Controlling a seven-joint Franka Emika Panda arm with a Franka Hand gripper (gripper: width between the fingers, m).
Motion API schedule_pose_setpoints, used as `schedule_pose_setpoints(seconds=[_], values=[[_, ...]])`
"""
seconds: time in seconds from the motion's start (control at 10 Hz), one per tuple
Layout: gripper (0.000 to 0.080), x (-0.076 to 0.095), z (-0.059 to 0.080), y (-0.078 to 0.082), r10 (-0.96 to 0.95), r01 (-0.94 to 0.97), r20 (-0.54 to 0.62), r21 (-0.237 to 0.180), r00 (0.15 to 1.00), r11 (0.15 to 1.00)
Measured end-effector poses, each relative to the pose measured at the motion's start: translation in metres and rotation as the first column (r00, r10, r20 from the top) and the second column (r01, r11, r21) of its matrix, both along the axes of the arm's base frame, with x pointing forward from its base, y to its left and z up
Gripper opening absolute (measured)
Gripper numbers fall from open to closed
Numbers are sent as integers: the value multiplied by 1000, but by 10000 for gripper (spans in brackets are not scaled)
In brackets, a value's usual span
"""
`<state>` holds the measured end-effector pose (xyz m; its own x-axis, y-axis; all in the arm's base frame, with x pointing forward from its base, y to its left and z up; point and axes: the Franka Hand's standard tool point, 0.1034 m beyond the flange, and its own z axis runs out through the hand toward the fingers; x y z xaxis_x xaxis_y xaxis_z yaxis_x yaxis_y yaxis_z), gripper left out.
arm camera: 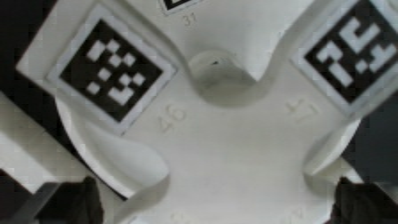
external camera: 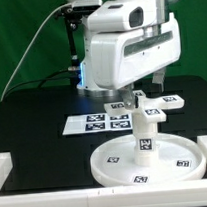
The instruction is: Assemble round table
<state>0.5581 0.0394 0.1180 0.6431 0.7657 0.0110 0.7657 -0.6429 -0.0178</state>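
post [external camera: 144, 132] upright mid-disc [external camera: 111, 161], cross piece [external camera: 150, 105] crowding above, marker board [external camera: 93, 121] behind

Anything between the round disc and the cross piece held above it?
In the exterior view, the post stands upright on the round disc, with the cross piece sitting atop it under the gripper.

My desk [external camera: 32, 106] is matte black under even, bright light. A green wall [external camera: 12, 38] rises behind it, black cables [external camera: 33, 51] trailing across. A white rail [external camera: 7, 163] frames the near edge, and the marker board [external camera: 93, 121] lies flat.
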Motion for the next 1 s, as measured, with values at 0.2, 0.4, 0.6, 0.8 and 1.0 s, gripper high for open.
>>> schedule_pose_setpoints(seconds=[0.2, 0.4, 0.6, 0.8, 1.0], values=[[648, -2, -4, -3, 13, -13, 7, 2, 1000, 1000], [648, -2, -5, -3, 13, -13, 7, 2, 1000, 1000], [648, -1, -3, -3, 15, -15, 11, 0, 1000, 1000], [648, -1, -4, -3, 15, -15, 9, 0, 1000, 1000], [530, -1, -4, -3, 15, -15, 9, 0, 1000, 1000]])
